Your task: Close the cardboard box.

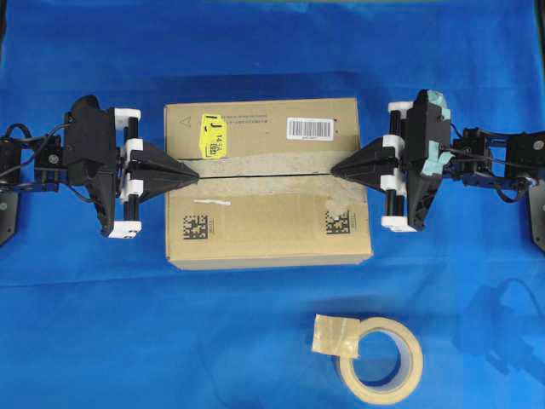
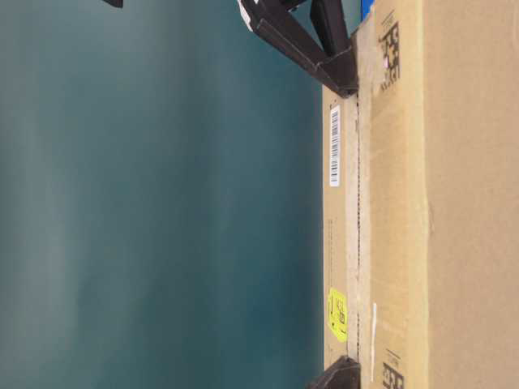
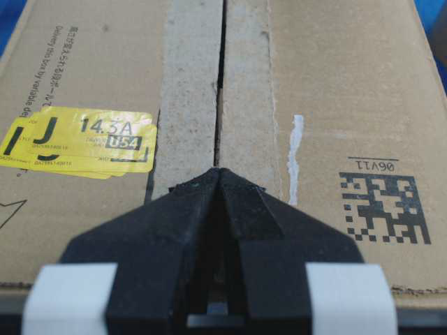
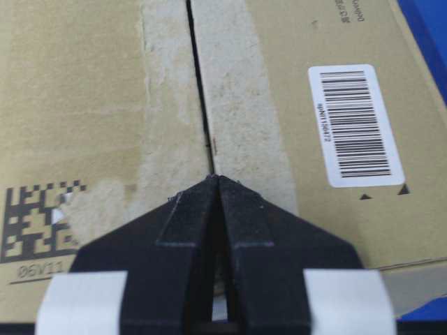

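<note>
Both pinched-together grippers, left gripper [image 1: 194, 176] and right gripper [image 1: 335, 169], press the cardboard box [image 1: 268, 223] seam; its 2 flaps could pop up if they lift.

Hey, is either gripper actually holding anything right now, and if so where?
Nothing is held. The left gripper and right gripper are both shut, tips resting at opposite ends of the cardboard box centre seam, flaps down.

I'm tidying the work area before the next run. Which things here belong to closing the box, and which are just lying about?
Part of the job:
cardboard box, flaps down and meeting at the centre seam
left gripper, shut, tip at the seam
right gripper, shut, tip at the seam

Lying about:
tape roll, on the blue cloth, apart from the box
</note>
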Tool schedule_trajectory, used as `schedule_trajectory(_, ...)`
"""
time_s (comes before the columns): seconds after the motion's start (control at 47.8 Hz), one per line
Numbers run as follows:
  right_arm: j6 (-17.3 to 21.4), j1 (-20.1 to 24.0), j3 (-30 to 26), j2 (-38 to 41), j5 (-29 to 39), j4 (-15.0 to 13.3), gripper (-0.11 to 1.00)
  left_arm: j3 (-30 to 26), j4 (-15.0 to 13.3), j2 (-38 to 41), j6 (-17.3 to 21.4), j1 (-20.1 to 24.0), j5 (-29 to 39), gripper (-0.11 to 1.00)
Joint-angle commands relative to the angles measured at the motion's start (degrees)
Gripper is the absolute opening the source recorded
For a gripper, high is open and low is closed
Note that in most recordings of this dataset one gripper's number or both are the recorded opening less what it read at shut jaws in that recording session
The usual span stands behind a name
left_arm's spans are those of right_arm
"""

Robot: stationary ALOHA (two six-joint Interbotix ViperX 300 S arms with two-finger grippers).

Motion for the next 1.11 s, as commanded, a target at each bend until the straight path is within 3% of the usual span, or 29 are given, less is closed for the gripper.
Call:
schedule_trajectory(0.0,0.1,-1.1,-0.9,-0.3,-0.5,0.3,0.0,-0.3,-0.2,0.4,0.0,-0.2,-0.1,0.0)
schedule_trajectory(1.087,0.2,-1.1,-0.6,-0.3,-0.5,0.3,0.0,-0.8,-0.4,1.4,-0.2,-0.2,0.2,0.0)
